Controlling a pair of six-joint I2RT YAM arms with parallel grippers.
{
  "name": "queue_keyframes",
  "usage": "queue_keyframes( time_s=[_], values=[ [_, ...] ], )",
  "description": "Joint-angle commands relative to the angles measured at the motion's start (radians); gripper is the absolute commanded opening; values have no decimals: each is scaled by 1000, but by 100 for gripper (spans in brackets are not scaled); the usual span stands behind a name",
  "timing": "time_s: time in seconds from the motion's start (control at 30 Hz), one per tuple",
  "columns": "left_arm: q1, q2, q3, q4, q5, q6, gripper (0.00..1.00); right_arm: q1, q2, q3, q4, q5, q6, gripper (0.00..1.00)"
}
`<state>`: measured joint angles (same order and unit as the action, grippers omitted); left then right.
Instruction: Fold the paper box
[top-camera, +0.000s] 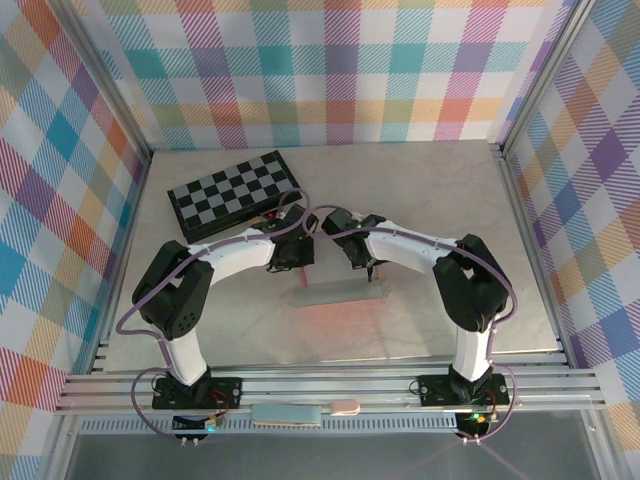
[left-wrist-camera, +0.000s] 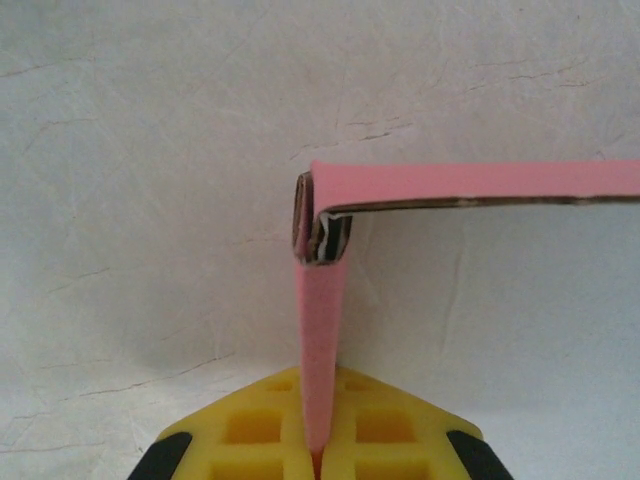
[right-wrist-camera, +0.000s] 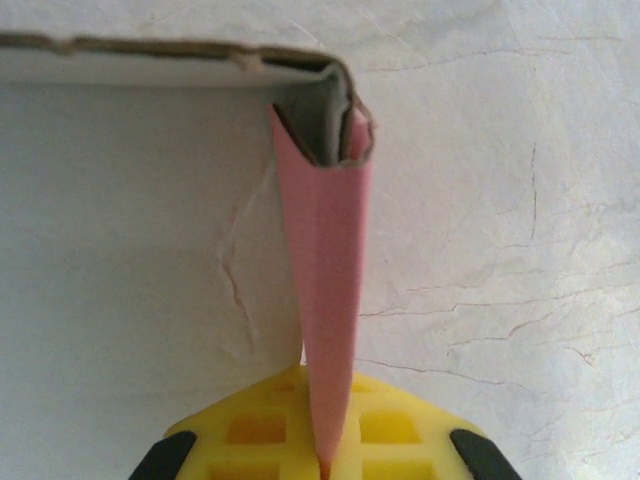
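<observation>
left claw clamped on one pink end flap of the paper box, right claw clamped on the other, box on the desk just nearside of the checkered board; i'd squeeze both creases evenly, walls upright, no twisting the corners

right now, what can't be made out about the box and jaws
Top external: the wrists hide how both jaws grip the paper box; flaps and slits too small to read.
Left wrist: the bottom edge cuts off most of the left jaws; the box's pink wall runs off the right edge.
Right wrist: the bottom edge cuts off most of the right jaws; the pale wall runs off the left edge.
</observation>
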<state>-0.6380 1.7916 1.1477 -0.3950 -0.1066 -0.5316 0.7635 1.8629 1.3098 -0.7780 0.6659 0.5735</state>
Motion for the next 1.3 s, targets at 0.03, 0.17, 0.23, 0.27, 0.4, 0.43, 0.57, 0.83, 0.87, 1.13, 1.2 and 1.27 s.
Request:
queue_keyframes(
  time_s=[0.03, 0.17, 0.23, 0.27, 0.4, 0.43, 0.57, 0.83, 0.87, 1.13, 1.2, 1.27],
  values=[
    [-20, 17, 28, -90, -94, -24, 1, 7, 27, 28, -100, 70, 30, 0],
    [-22, -18, 44, -102, -79, -42, 36, 6, 27, 30, -98, 66, 30, 0],
    [-22, -42, 60, -112, -56, -52, 44, 6, 30, 30, -96, 60, 29, 0],
    [-21, -49, 67, -115, -43, -54, 46, 6, 33, 31, -98, 58, 32, 0],
    [-22, -75, 93, -147, 6, -83, 49, 5, 43, 34, -105, 51, 44, 0],
    [-22, -84, 95, -151, 10, -92, 49, 5, 47, 35, -108, 49, 47, 0],
    [-19, -118, 108, -160, 40, -116, 50, -7, 59, 44, -118, 19, 55, 0],
    [32, -143, 172, -225, 56, -161, 51, -57, 57, 45, -142, -25, 96, 0],
    [40, -143, 186, -237, 57, -163, 51, -64, 55, 42, -142, -32, 97, 0],
    [93, -109, 311, -390, 18, -185, 53, -125, 72, 78, -214, -64, 143, 0],
    [104, -98, 357, -423, 12, -187, 53, -143, 79, 88, -234, -82, 167, 0],
    [114, -92, 398, -456, 10, -192, 53, -173, 82, 92, -255, -122, 201, 0]
  ],
)
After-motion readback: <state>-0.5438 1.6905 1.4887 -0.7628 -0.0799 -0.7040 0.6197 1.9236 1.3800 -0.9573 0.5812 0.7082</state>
